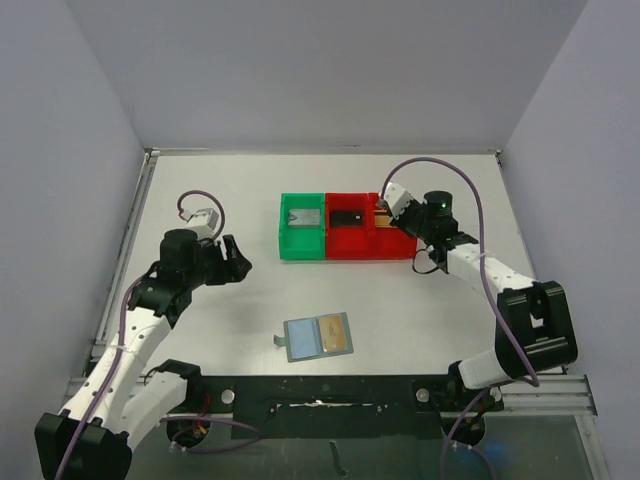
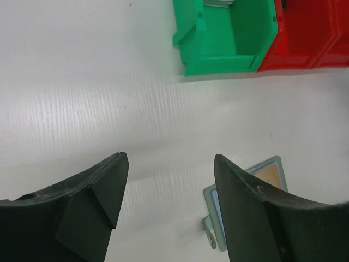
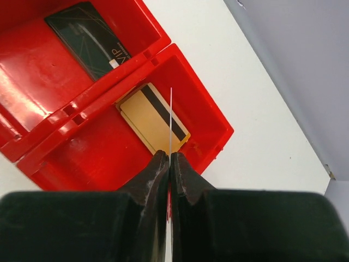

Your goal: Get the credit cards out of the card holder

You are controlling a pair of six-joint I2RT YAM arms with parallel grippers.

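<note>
While the right claw is pressed together on a thin card seen only edge-on, it is held over the right-hand red plastic bin in the far half of the table. On that bin's floor a gold-tan credit card with a black stripe is laid flat. A black card marked VIP is seen in the neighbouring red bin, beside a green plastic bin. The pale blue-grey folding card holder is spread open near the middle of the table's near edge, with another gold-tan card seated in its right panel. The left claw is held with its jaws apart above the table towards the left edge, nothing being gripped.
</note>
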